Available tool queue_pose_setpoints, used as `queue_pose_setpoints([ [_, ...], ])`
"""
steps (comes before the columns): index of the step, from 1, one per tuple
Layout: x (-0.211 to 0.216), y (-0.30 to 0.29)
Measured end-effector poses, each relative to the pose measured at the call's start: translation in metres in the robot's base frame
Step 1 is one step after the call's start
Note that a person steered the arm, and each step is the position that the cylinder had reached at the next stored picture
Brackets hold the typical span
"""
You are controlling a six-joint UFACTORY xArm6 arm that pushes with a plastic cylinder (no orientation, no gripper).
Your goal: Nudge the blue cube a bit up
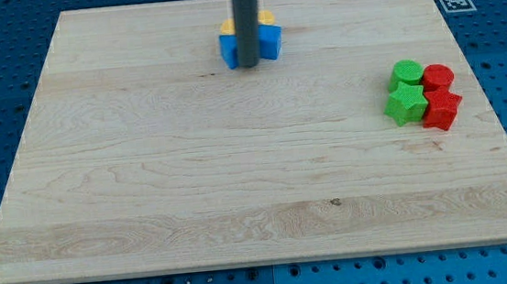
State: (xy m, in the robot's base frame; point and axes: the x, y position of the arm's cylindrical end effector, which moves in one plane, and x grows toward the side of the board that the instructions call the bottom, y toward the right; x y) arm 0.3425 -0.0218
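Blue pegboard frames the pale wooden desk (193,184), and you see most of that board bare, especially along its near edge and through the middle. Moving farther in, at the right you find a tight cluster of four blocks: a green star-like block (404,104) and a red star-like block (441,108) on the near side, with a green cylinder (406,73) and a red cylinder (437,76) just behind them, all touching or nearly so. They sit well apart from the work and need not concern you.

Farther still, close to the far edge and a little right of centre, you find the blue cube (269,41), with another blue block (229,50) just to its left whose shape is partly hidden. Behind them, yellow or orange blocks (266,19) peek out; you cannot tell their shapes. The dark rod comes down in front of this group, and my tip (250,66) rests at the near side of the blue pieces, roughly between the two. No fingers exist on this rig, so their state cannot be told.

You appear to be at the contact stage, with the push itself about to be made. The next move calls for a short, slow slide toward the far edge, centred on the cube at the right so the neighbour stays out of it. Watch the crowding: blocks behind may be shoved along.
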Motion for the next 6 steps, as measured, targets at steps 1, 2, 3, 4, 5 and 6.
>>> queue_pose_setpoints([
  [1, -0.001, -0.027],
  [2, -0.001, -0.01],
  [3, -0.001, 0.023],
  [4, -0.005, 0.033],
  [5, -0.016, 0.031],
  [6, -0.019, 0.014],
])
